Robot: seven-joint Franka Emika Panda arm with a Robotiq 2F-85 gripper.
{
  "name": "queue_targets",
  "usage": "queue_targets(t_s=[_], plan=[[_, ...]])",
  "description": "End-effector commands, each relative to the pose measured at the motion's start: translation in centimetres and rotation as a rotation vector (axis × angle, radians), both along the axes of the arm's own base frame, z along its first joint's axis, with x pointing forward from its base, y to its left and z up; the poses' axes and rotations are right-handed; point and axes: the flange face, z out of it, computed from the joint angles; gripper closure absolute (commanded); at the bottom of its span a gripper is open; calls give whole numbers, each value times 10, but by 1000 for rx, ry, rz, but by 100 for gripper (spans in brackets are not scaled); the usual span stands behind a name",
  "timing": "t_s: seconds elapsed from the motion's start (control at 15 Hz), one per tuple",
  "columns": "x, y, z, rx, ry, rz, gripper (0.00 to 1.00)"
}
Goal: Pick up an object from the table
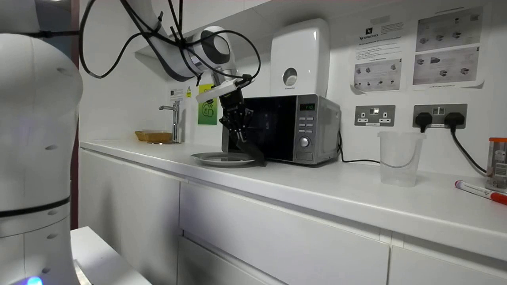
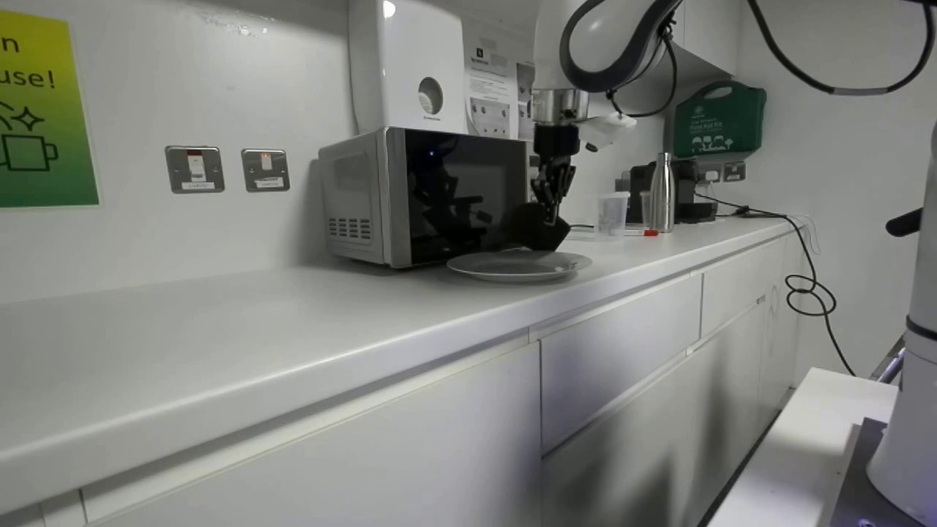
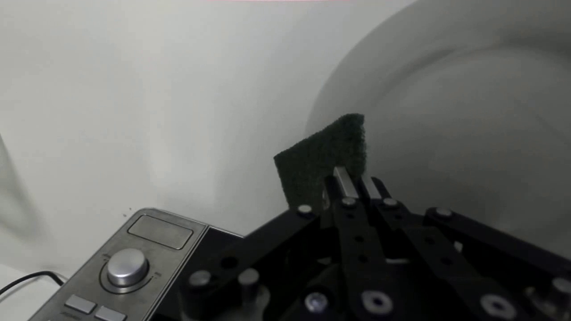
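Note:
The object (image 3: 319, 154) is a thin, dark green-black, rough-faced pad. It shows as a blackish, tilted flap in both exterior views (image 1: 252, 152) (image 2: 540, 233). My gripper (image 3: 354, 180) points down, its fingertips closed on the pad's edge. The gripper also shows in both exterior views (image 1: 240, 138) (image 2: 550, 218). The pad hangs beside the round grey plate (image 2: 468, 268), in front of the microwave. Its lowest corner is close to the white counter (image 1: 336, 186); I cannot tell whether it touches. Part of the pad is hidden behind the fingers in the wrist view.
The microwave (image 1: 304, 130) stands right behind the gripper. The plate lies close to the counter's front edge. A clear plastic cup (image 1: 400, 158), a red marker (image 1: 481, 192) and a steel bottle (image 2: 662, 194) stand or lie farther along. A tap (image 1: 174, 118) is at the far end.

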Motion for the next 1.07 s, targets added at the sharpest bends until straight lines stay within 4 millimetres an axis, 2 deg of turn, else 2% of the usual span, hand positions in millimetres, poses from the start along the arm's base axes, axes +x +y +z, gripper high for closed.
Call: queue_targets(t_s=[0.0,0.27,0.53,1.0], plan=[[-16,14,0,38,53,41,99],[-25,23,-19,91,138,48,99],[-33,23,-34,149,216,28,99],[-42,17,-47,303,323,-13,99]])
